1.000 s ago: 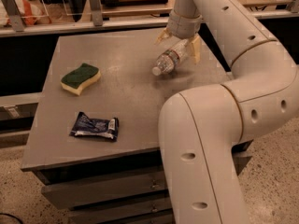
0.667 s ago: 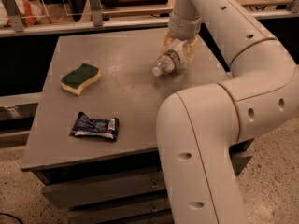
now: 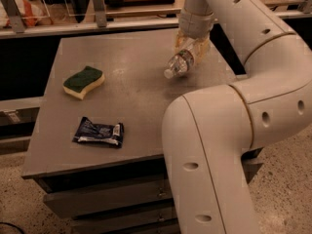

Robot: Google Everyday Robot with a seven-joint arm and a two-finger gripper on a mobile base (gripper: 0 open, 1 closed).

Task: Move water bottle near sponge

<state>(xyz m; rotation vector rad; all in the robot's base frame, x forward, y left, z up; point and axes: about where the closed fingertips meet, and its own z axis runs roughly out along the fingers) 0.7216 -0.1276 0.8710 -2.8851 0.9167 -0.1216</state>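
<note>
The water bottle [image 3: 179,63] is a clear ribbed bottle at the table's far right, tilted with its white cap pointing down-left. My gripper [image 3: 193,47] comes down from above, and its yellowish fingers are closed around the bottle's rear half. The sponge [image 3: 84,81], green on top and pale yellow below, lies flat at the table's left, well apart from the bottle.
A dark blue snack packet [image 3: 99,132] lies near the front left of the grey table [image 3: 136,101]. My large white arm [image 3: 229,130] covers the table's right side and front right corner. Shelving and a rail run behind the table's far edge.
The fingers, spread on either side of the bottle a second ago, have closed onto it. The bottle's cap end still points down-left; the sponge and packet have not moved.
</note>
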